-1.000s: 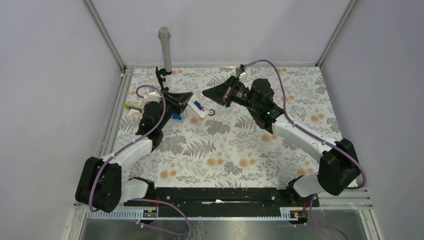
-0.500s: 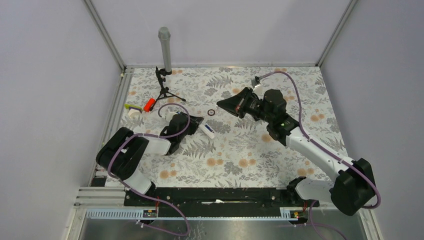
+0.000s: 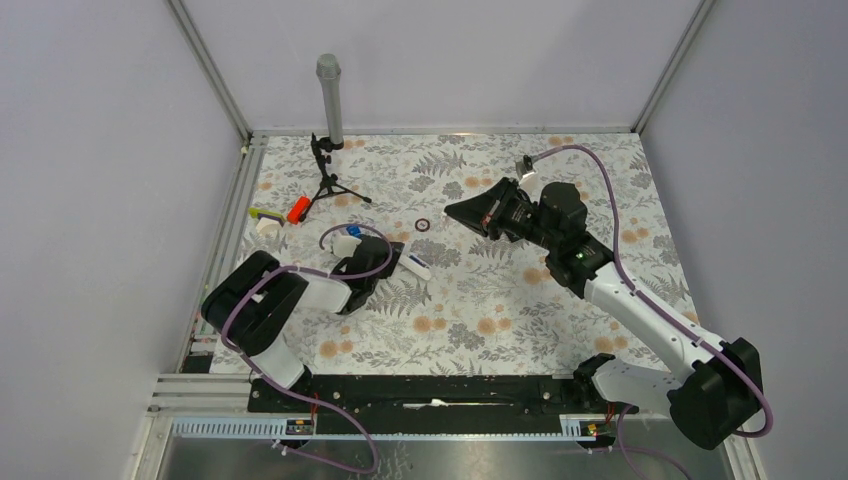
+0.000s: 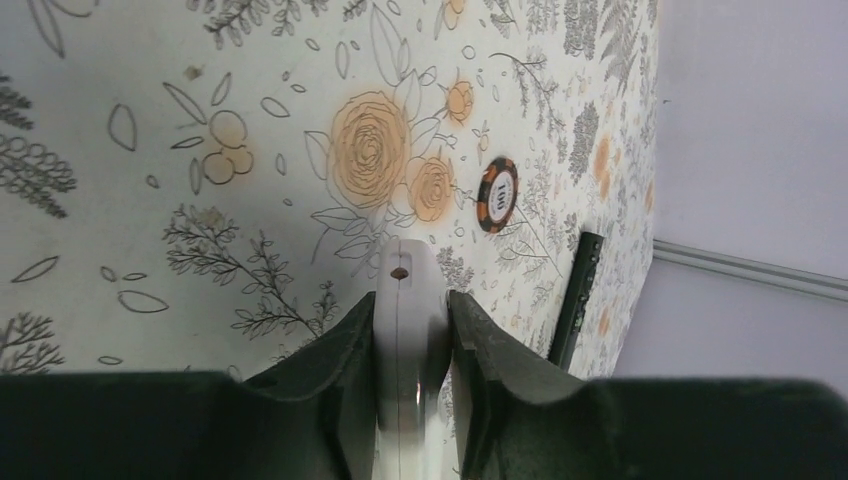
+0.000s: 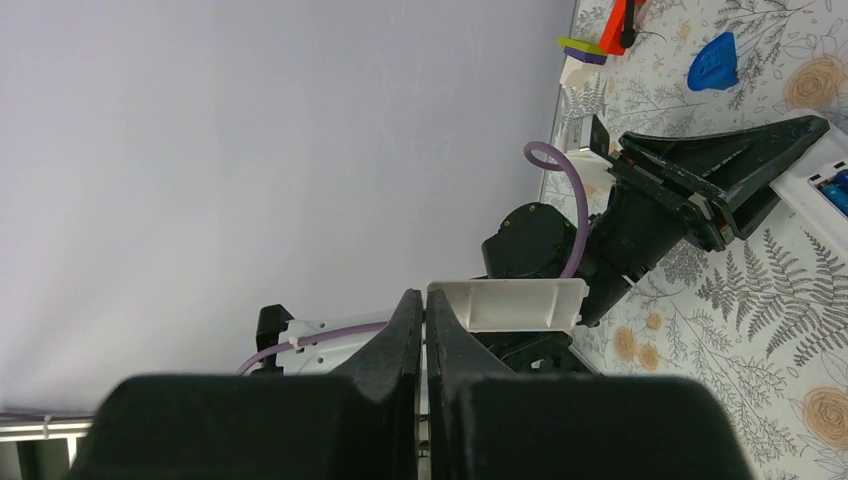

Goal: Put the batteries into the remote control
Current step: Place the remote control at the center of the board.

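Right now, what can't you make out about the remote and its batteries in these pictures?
Right wrist view: the frame's right edge cuts the remote, so the batteries can't be counted.
Top view: remote too small to show them; the left gripper covers one end.
Left wrist view: only the remote's tip shows; the fingers hide the rest.
Top view: right gripper hides its white cover.

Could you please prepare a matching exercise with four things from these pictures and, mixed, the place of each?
1 slim white plastic remote control
2 flat white plastic lid
3 round orange-and-black chip
4 small black tripod

a lying loose on floral mat
b in left pincer
c standing far left
d in right pincer

Pairs: 1-b, 2-d, 3-a, 4-c
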